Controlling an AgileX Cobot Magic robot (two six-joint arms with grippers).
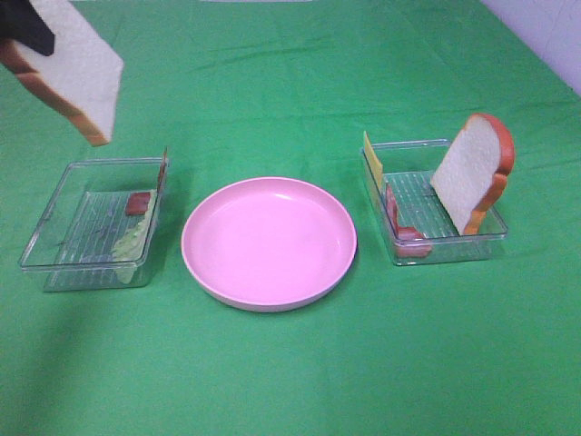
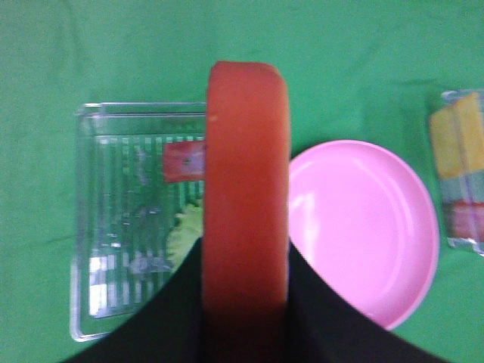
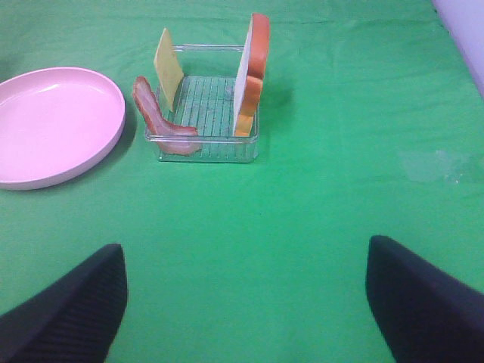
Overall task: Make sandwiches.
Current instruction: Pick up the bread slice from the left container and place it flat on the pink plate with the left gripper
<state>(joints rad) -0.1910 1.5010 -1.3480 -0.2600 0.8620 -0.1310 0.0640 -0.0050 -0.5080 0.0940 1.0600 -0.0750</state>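
My left gripper (image 1: 30, 34) is shut on a toy bread slice (image 1: 80, 71), white with an orange-brown crust, held high above the far left of the table. In the left wrist view the crust (image 2: 246, 174) stands between the black fingers (image 2: 162, 318). Below it is a clear tray (image 1: 82, 267) with pale green lettuce (image 1: 132, 241) and a red bacon piece (image 1: 138, 203). A second bread slice (image 1: 472, 173) stands upright in the right tray (image 1: 449, 242) with yellow cheese (image 1: 372, 162) and bacon (image 1: 399, 222). My right gripper (image 3: 246, 302) is open and empty, over bare cloth short of that tray (image 3: 208, 155).
A round pink plate (image 1: 269, 242) sits between the two trays with nothing on it. It also shows in the left wrist view (image 2: 363, 227) and the right wrist view (image 3: 53, 125). A green cloth covers the table; a pale wall edge shows at the far right.
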